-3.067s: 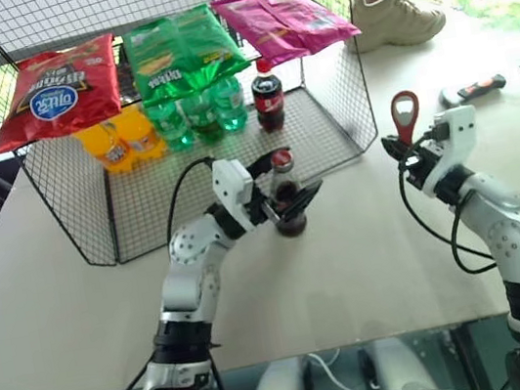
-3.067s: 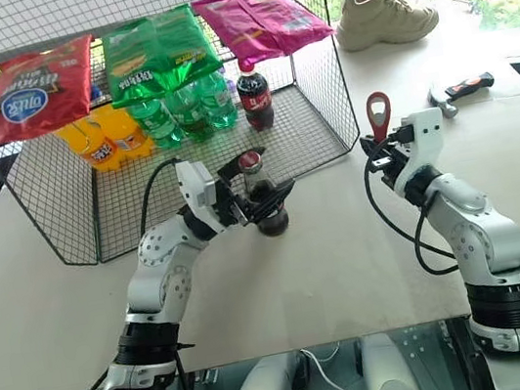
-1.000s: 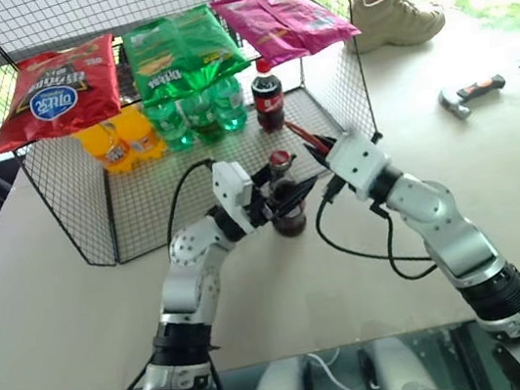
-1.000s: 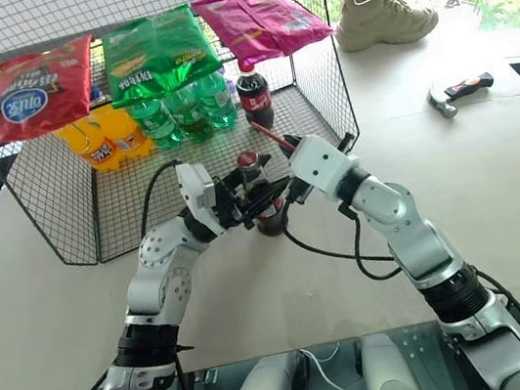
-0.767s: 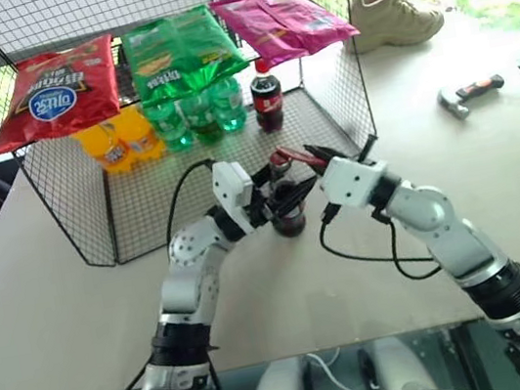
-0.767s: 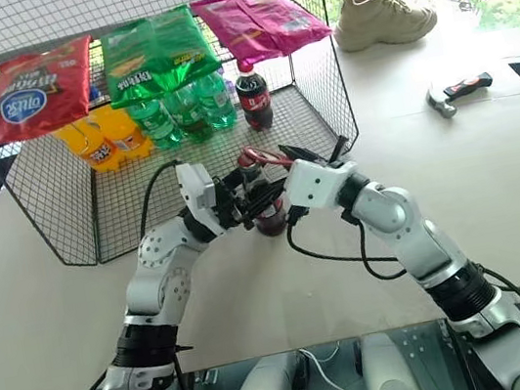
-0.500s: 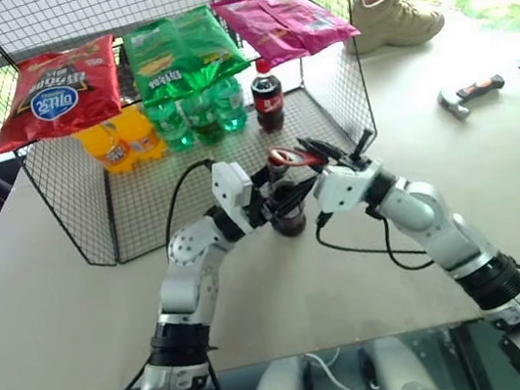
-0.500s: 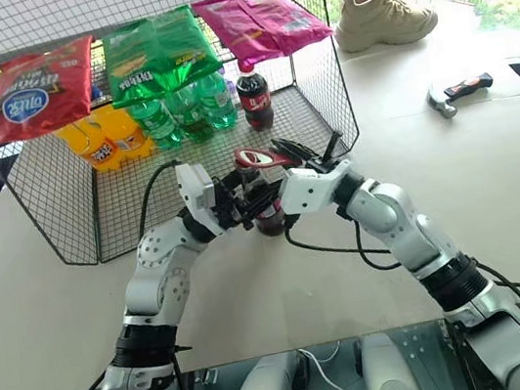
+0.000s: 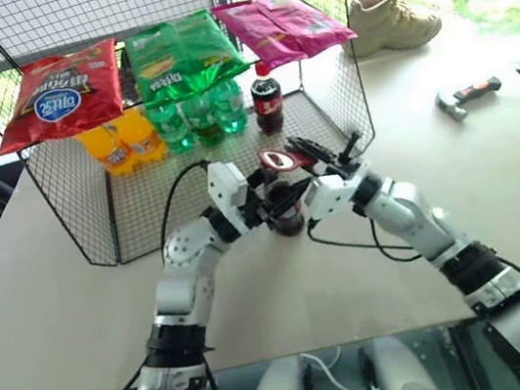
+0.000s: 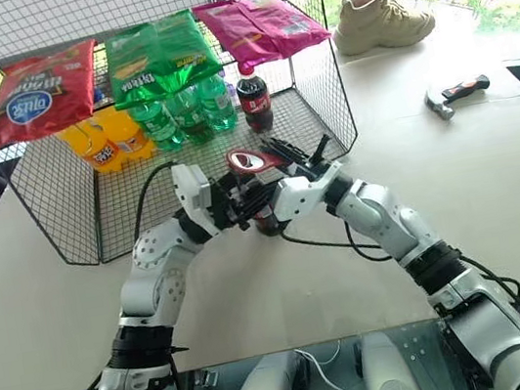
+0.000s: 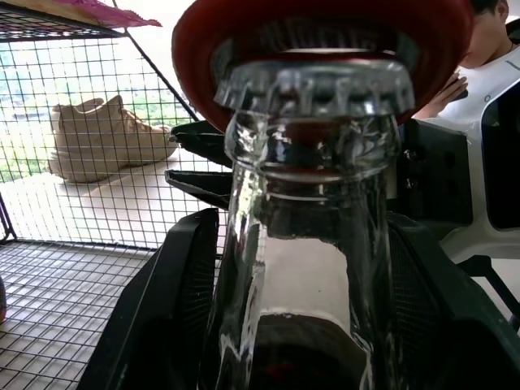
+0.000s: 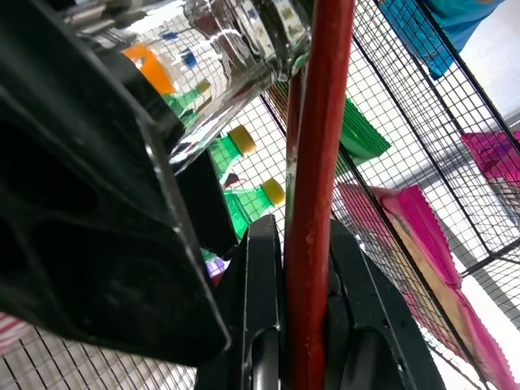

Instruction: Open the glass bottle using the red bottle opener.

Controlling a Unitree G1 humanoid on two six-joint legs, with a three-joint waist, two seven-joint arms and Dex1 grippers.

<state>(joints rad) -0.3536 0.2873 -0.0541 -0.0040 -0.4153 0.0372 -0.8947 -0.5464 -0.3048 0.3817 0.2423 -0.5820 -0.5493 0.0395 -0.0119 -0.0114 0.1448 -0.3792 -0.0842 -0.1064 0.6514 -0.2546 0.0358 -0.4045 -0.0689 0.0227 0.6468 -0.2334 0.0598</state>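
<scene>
Far left on the bench (image 9: 41,309), a black wire cage (image 9: 74,205) stands open toward the robot; on its top lie a red snack bag (image 9: 56,97), a green snack bag (image 9: 180,54) and a pink snack bag (image 9: 285,25), and under them stand orange drink bottles (image 9: 120,141), green plastic bottles (image 9: 196,116) and a red-capped cola bottle (image 9: 266,97). Just in front of the cage mouth, the left pincer (image 9: 276,202) reaches in from the left, its black fingers set apart on either side of the glass bottle (image 9: 286,213), gripping it upright on the bench; the left wrist view shows the clear neck and crimped crown cap (image 11: 318,77) standing between those fingers (image 11: 150,325), dark liquid lower down. Directly over the cap sits the loop head of the red bottle opener (image 9: 279,161), lying roughly level with its metal-rimmed hole facing up; from the left wrist the red rim curves over and around the cap. Right of the bottle, the right pincer (image 9: 319,159) comes in from the right, fingers pinched tight on the opener's handle, the red shaft clamped between them in the right wrist view (image 12: 313,244). Further right, well apart on the open bench, a beige shoe (image 9: 393,20) lies near the far edge, and a red-and-black handled tool (image 9: 465,94) rests near the right side
</scene>
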